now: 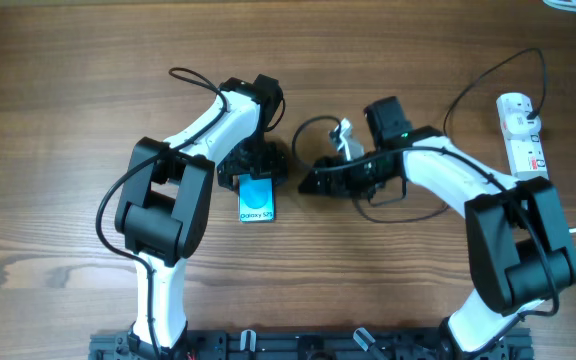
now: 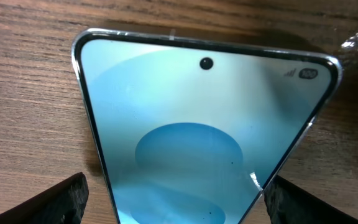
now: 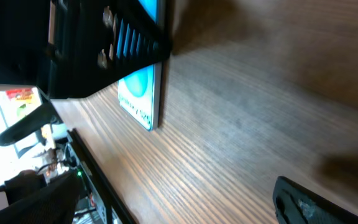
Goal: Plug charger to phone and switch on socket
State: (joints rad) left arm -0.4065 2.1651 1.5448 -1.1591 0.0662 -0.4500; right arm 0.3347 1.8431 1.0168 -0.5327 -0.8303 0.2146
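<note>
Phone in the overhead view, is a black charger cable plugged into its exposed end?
No, the phone lies flat with nothing attached at its exposed end, the one with the printed text.

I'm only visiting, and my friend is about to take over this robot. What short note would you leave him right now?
Left hand: open, astride the phone, which lies flat.
Right hand: open, empty, just beside it.
Charger: runs from the socket at the far right; its tip is in neither hand.
Done: nothing plugged into the phone yet.
Left: plug charger into phone, switch socket on; switch state unreadable.
</note>
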